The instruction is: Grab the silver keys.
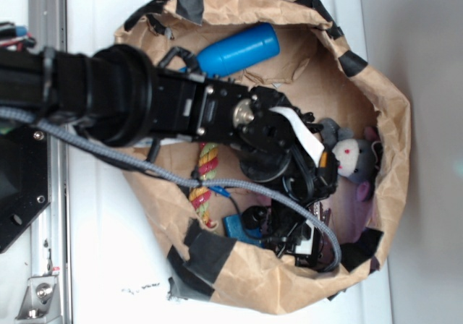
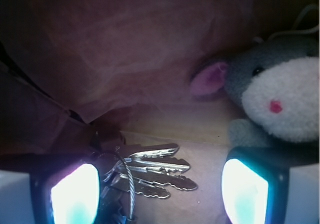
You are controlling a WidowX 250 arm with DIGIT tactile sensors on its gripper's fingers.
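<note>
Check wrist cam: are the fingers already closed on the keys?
No. In the wrist view the fingers stand wide apart, and the silver keys lie between them on the paper, nearer the left-hand one, with a clear gap to the other.

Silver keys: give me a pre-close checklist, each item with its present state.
1. Silver keys lie between the fingers: ok, nearer the left-of-frame one.
2. Gripper open wide enough: ok.
3. Plush mouse clear of the closing path: cannot tell; it sits right above the other finger.
4. Wire ring inside the gap: ok.
5. Fingertips low enough to reach the keys: cannot tell.
6. Paper bag wall clear of the gripper: cannot tell.
</note>
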